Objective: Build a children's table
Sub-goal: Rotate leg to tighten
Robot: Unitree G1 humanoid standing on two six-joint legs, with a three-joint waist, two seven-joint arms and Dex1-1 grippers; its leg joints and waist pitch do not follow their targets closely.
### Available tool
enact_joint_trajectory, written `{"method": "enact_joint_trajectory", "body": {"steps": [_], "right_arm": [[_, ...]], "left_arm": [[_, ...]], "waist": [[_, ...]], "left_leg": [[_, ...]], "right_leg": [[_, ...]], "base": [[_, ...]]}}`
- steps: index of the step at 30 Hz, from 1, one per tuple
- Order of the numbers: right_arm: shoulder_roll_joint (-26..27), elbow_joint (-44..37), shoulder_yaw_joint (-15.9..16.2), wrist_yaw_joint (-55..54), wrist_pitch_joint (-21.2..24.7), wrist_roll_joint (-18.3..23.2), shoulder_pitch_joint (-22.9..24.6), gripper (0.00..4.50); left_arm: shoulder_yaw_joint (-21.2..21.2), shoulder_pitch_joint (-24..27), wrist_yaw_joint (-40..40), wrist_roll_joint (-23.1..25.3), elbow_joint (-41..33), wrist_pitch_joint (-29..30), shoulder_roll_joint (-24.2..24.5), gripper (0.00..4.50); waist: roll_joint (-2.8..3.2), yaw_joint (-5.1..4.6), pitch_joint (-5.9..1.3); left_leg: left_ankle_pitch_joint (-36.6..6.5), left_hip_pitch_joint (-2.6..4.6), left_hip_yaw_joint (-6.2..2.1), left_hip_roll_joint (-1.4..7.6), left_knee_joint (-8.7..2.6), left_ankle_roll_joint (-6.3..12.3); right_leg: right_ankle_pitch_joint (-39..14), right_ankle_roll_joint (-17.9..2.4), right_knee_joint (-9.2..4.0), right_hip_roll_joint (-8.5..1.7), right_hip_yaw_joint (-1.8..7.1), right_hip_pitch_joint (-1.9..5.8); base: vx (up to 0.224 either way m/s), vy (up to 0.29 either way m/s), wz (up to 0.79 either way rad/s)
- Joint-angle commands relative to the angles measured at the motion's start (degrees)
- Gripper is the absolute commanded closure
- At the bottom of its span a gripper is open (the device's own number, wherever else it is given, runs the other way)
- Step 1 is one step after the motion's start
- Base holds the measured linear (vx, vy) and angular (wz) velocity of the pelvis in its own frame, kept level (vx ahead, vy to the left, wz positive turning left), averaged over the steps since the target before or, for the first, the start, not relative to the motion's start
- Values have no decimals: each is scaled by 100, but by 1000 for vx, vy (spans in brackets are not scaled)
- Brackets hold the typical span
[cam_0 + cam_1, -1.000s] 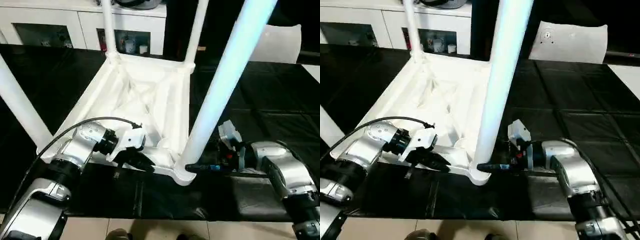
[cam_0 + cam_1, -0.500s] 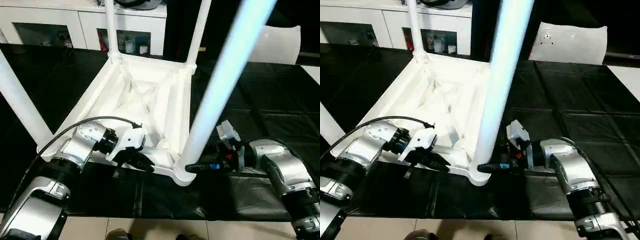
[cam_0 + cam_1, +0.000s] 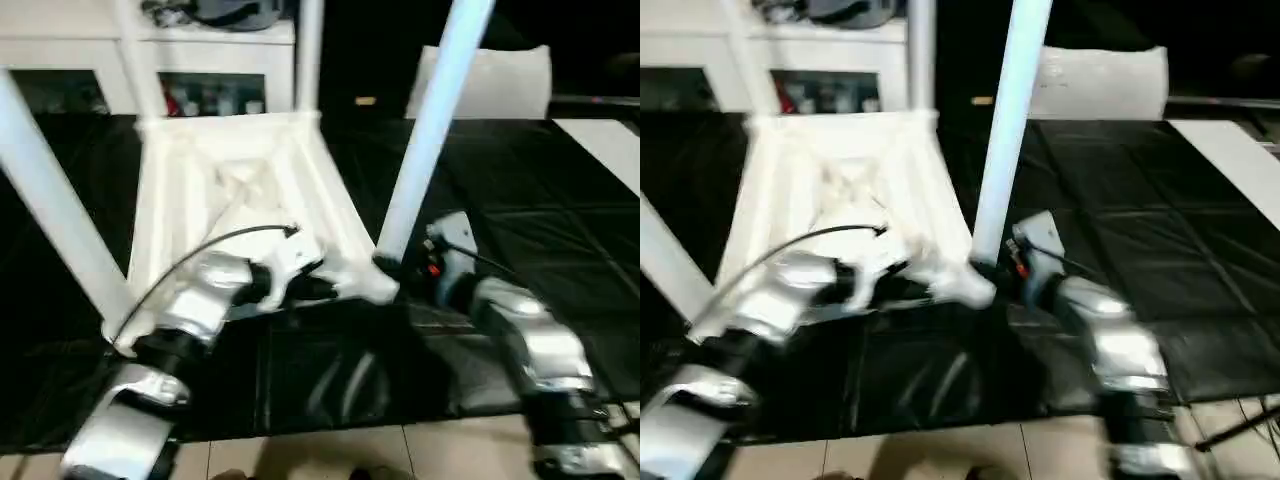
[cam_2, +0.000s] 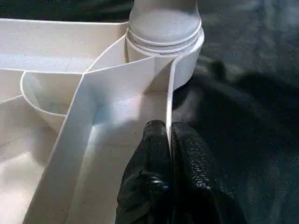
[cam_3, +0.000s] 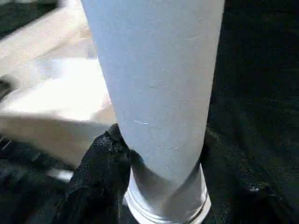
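Standing inverted, tabletop (image 3: 215,175), legs (image 3: 428,120) up

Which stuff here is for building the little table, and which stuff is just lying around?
For the table:
- upside-down tabletop
- legs standing in its corner sockets, like the near one
- left gripper, pinching the tabletop's rim
- right gripper, around the near leg's base

Just lying around:
- white chair back behind the black mat
- white cabinet behind

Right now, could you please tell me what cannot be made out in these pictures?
- Head views: motion blur smears both grippers.
- Right wrist view: the white tubular leg hides the right gripper's grip on it.
- Left wrist view: the white plastic tabletop's far corners are cut off.
- Head views: leg tops leave the frame.
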Motion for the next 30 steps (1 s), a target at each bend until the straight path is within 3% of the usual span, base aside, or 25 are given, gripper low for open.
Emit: {"method": "enact_joint_trajectory", "body": {"steps": [1, 2, 4, 7, 9, 10, 13, 16, 17, 19, 21, 23, 24, 28, 30], "right_arm": [[665, 62, 786, 195, 174, 238, -99, 257], [756, 58, 779, 94, 140, 216, -112, 257], [852, 0, 782, 42, 35, 211, -80, 187], [801, -177, 766, 98, -36, 216, 82, 178], [647, -245, 765, 205, -217, 180, 174, 141], [615, -251, 761, 231, -264, 174, 188, 136], [240, -345, 678, 626, -525, 258, 310, 116], [-151, -425, 614, 1109, -665, 350, 404, 88], [-409, -441, 575, 1408, -722, 387, 435, 57], [-663, -424, 535, 1710, -809, 420, 446, 49], [-1000, -325, 446, 2167, -945, 488, 410, 37], [-1223, -212, 410, 2460, -1065, 521, 348, 14], [-1299, -164, 408, 2573, -1113, 536, 321, 2], [-1600, -26, 475, 3240, -1174, 737, 204, 2], [-1714, 22, 544, 3551, -1217, 810, 166, 2]], "left_arm": [[43, -226, 519, -344, -364, -7, -690, 450], [36, -220, 561, -303, -405, 38, -704, 450], [-47, -176, 513, -179, -516, 15, -624, 450], [-117, -66, 411, -68, -649, -70, -430, 450], [-127, -2, 377, -37, -673, -160, -299, 450], [-124, 9, 367, -36, -673, -172, -277, 450], [-141, 120, 55, -89, -751, -338, -26, 450], [-160, 179, -386, -158, -771, -617, 221, 450], [-185, 197, -679, -199, -756, -852, 377, 450], [-228, 228, -1035, -277, -789, -1014, 533, 450], [-281, 252, -1531, -393, -804, -1131, 760, 450], [-302, 234, -1810, -467, -785, -1187, 892, 450], [-315, 222, -1899, -484, -772, -1222, 932, 450], [-381, 203, -2495, -614, -755, -1361, 1119, 450], [-424, 191, -2741, -648, -748, -1394, 1205, 450]], "waist": [[-42, -51, -322], [-40, -86, -321], [-40, -130, -339], [-27, -121, -350], [-28, -101, -356], [-8, -91, -353], [-35, -77, -353], [-44, -25, -358], [-42, 22, -378], [-51, 30, -388], [-49, 88, -403], [-38, 108, -436], [-39, 139, -434], [-20, 231, -423], [-37, 255, -421]], "left_leg": [[-2083, 82, -176, 242, -386, 95], [-2183, 76, -191, 257, -412, 111], [-2188, 72, -191, 268, -436, 134], [-1997, 30, -184, 305, -475, 170], [-1846, 26, -155, 317, -484, 203], [-1811, 25, -148, 314, -485, 216], [-1739, 16, -126, 303, -477, 269], [-1590, -1, -98, 281, -438, 360], [-1391, -12, -98, 286, -435, 413], [-1314, -27, -88, 285, -430, 438], [-1066, -45, -67, 302, -402, 501], [-830, -62, -65, 322, -391, 557], [-766, -33, -52, 337, -388, 594], [-818, -10, -45, 349, -403, 576], [-902, -5, -41, 349, -403, 557]], "right_leg": [[-3891, -130, -678, -398, 118, 185], [-3732, -169, -679, -390, 107, 196], [-3449, -317, -635, -413, 165, 204], [-2977, -521, -553, -416, 237, 225], [-2617, -711, -494, -422, 299, 223], [-2560, -744, -487, -420, 306, 223], [-2472, -812, -470, -416, 324, 240], [-2616, -769, -458, -423, 353, 240], [-2492, -756, -440, -414, 357, 259], [-2393, -770, -420, -405, 364, 260], [-1946, -960, -324, -393, 382, 235], [-1463, -1154, -245, -390, 387, 263], [-1264, -1247, -222, -375, 386, 242], [-1186, -1342, -201, -382, 387, 248], [-1238, -1359, -201, -386, 386, 255]], "base": [[0, 0, 0], [0, 0, 0], [0, 0, 0], [0, 0, 0], [0, 0, 0], [0, 0, 0], [0, 0, 0], [0, 0, 0], [0, 0, 0], [0, 0, 0], [0, 0, 0], [0, 0, 0], [0, 0, 0], [0, 0, 0], [0, 0, 0]]}}
